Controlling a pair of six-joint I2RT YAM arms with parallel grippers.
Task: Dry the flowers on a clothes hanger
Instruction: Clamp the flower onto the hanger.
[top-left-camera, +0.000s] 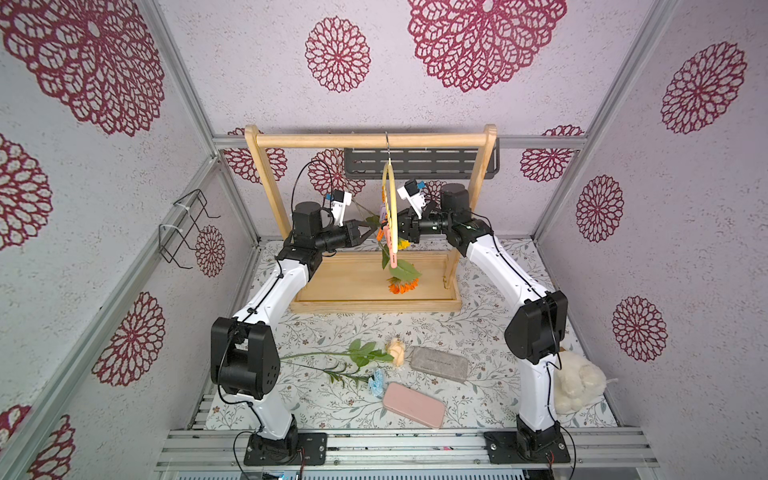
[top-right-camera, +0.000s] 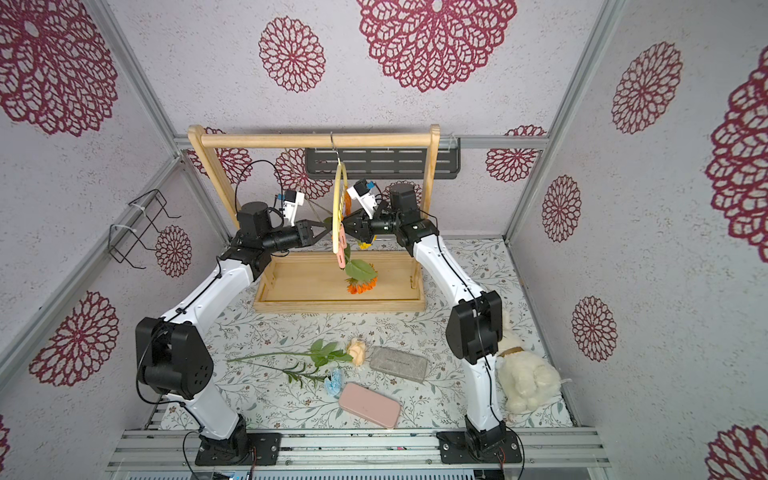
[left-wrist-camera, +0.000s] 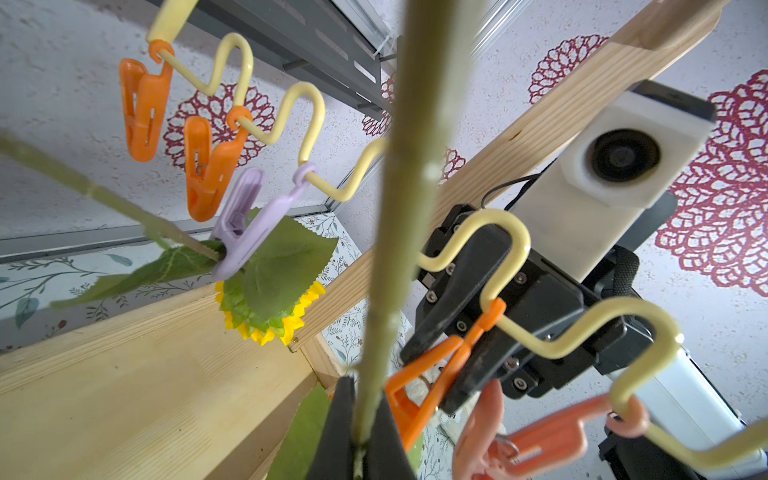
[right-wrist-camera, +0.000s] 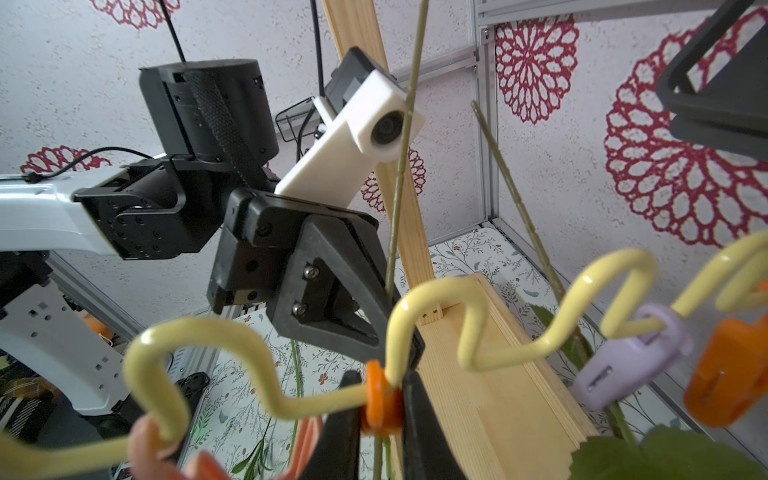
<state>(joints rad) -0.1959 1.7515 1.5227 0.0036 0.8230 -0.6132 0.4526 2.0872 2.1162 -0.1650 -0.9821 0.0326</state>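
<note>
Clamped left hand on flower stem at hanger's nine o'clock, right hand on orange clip at three.

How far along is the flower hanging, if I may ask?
Done: the sunflower hangs from the lilac clip on the clothes hanger. In hand: the left gripper holds the orange flower by its stem while the right gripper pinches an orange clip. Left: the rose and light blue flower lie on the table.
</note>
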